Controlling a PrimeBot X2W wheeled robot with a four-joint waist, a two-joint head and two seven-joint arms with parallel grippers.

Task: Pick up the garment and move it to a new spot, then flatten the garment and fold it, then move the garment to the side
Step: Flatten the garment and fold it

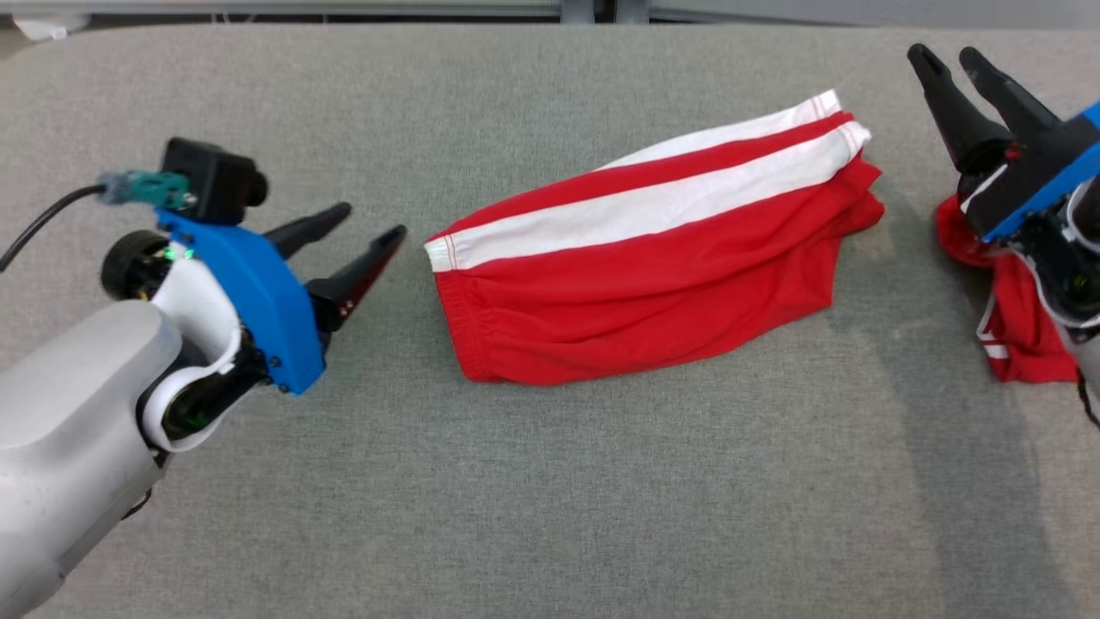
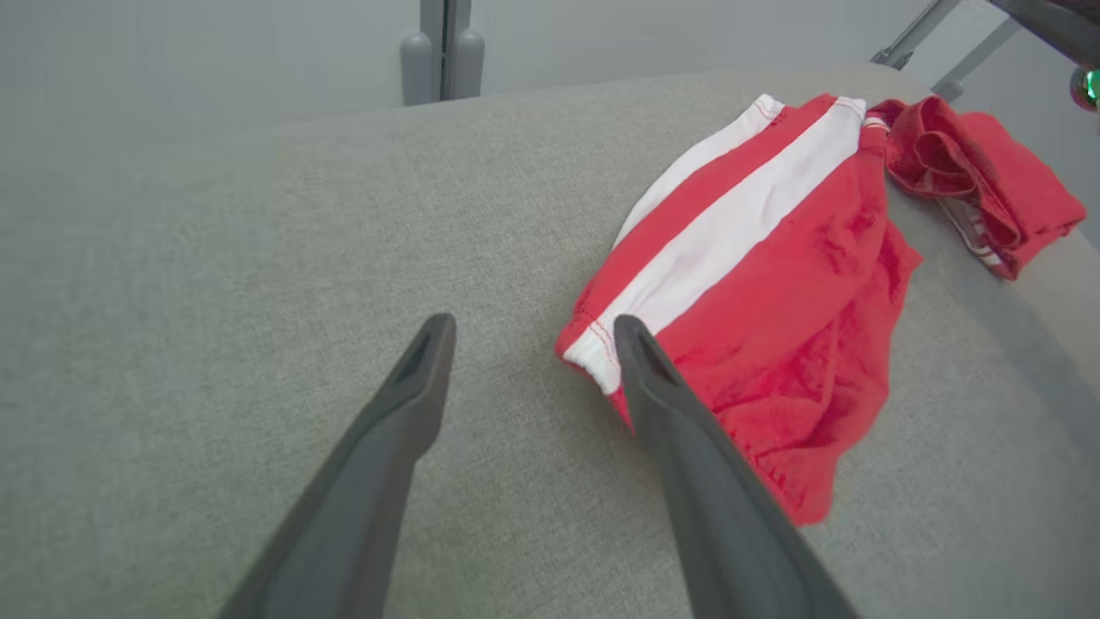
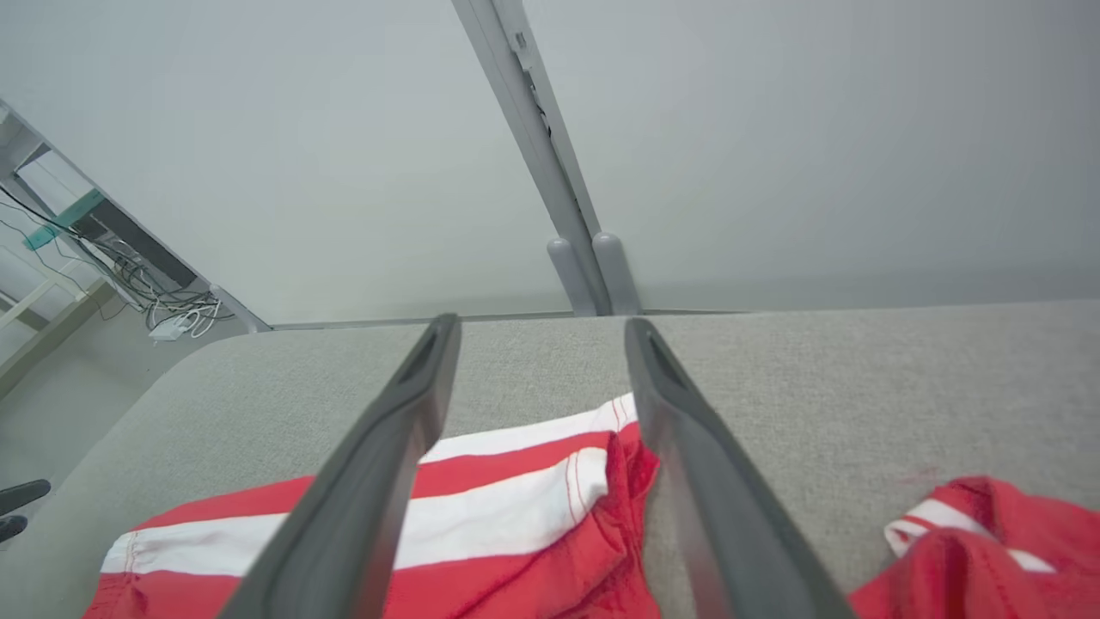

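Note:
A red garment (image 1: 653,284) with white stripes lies folded into a long rectangle in the middle of the grey cloth-covered table (image 1: 550,499). My left gripper (image 1: 371,221) hovers just off its left, waistband end, open, with nothing between its fingers. In the left wrist view the garment (image 2: 773,284) lies beside the right fingertip of the left gripper (image 2: 533,322). My right gripper (image 1: 944,53) is raised beyond the garment's right end, open and empty. In the right wrist view the garment (image 3: 481,516) lies below the spread fingers of that gripper (image 3: 541,324).
A second red garment (image 1: 1018,335), crumpled, lies at the table's right side, partly under my right arm; it also appears as a crumpled red garment (image 2: 971,163) (image 3: 971,550) in both wrist views. A grey post (image 3: 584,258) stands behind the table's far edge.

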